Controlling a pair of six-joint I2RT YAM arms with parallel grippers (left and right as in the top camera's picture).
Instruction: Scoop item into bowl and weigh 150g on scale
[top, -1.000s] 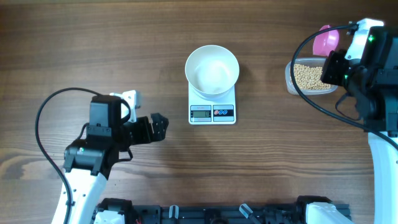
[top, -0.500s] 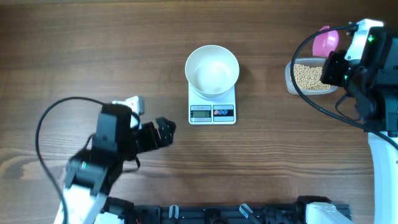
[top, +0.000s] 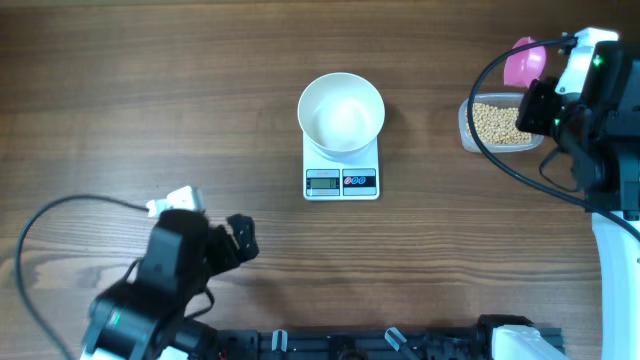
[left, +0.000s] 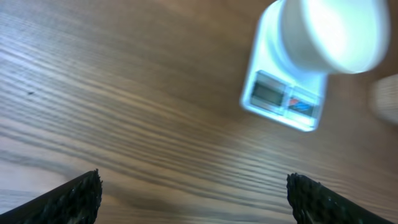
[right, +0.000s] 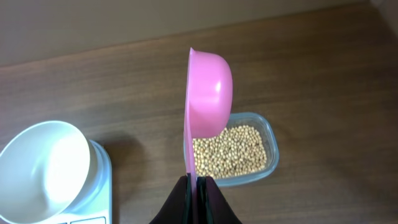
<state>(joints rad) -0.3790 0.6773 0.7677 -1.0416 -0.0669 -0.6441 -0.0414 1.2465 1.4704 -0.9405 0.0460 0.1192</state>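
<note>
Pink plastic shows at the right side, where a pink scoop (right: 208, 93) is pinched by its thin handle between the pressed-together fingers of the right gripper (right: 198, 194). Its cup is turned on edge. It hangs just by a clear tub (right: 268, 134) that holds the tan-yellow beans (right: 230, 152) in a level layer. The white bowl (top: 341, 112) sits on the scale (top: 341, 170) near the middle of the wooden table (top: 150, 100), well apart from the tub, with the scale's display and button panel facing the robot. The left gripper (top: 242, 238) is near the front left of the table, its fingers spread wide over bare wood, well apart from the scale.
</note>
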